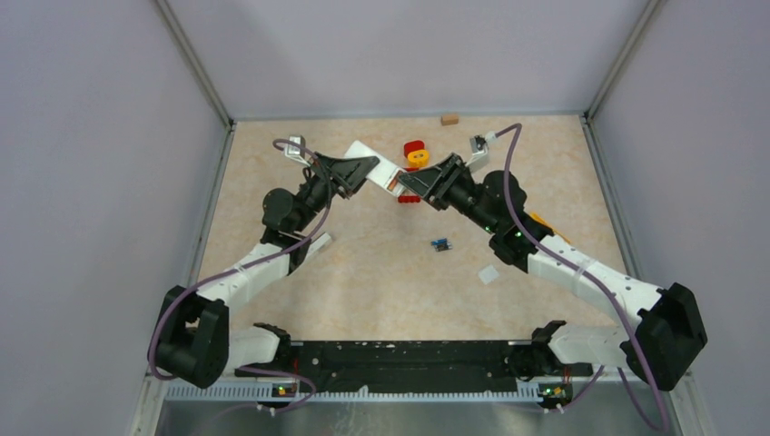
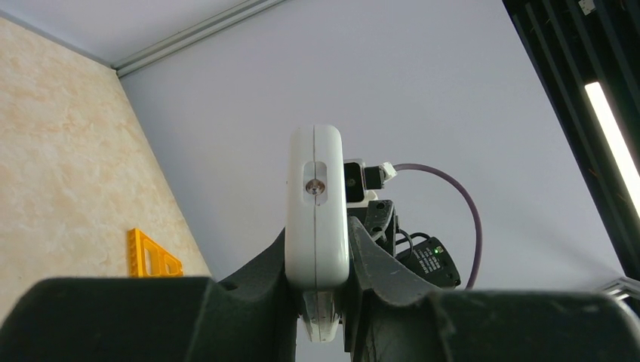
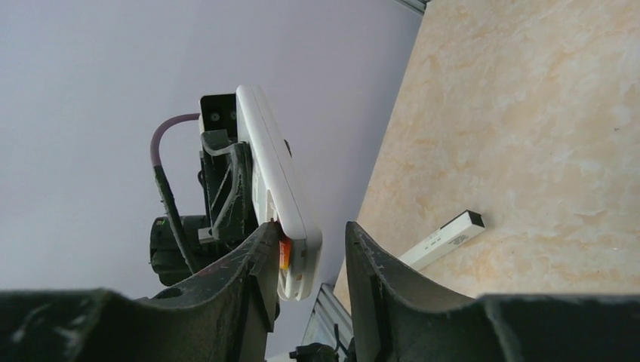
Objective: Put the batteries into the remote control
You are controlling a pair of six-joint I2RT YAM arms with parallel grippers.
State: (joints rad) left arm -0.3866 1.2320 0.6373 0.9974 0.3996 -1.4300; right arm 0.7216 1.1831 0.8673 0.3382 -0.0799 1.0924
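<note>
My left gripper is shut on the white remote control and holds it up off the table, end-on in the left wrist view. From above, the remote spans the gap between both grippers. My right gripper straddles the remote's end. Its left finger presses a reddish-orange battery against the remote's open back. Its right finger stands apart from the remote with a clear gap, so the jaws are open. A blue battery lies on the table nearer the arms' bases.
A red and yellow object sits just behind the grippers, and a tan block lies by the back wall. A small white piece lies near the right arm. A long white bar rests on the table. A yellow triangular piece shows by the wall.
</note>
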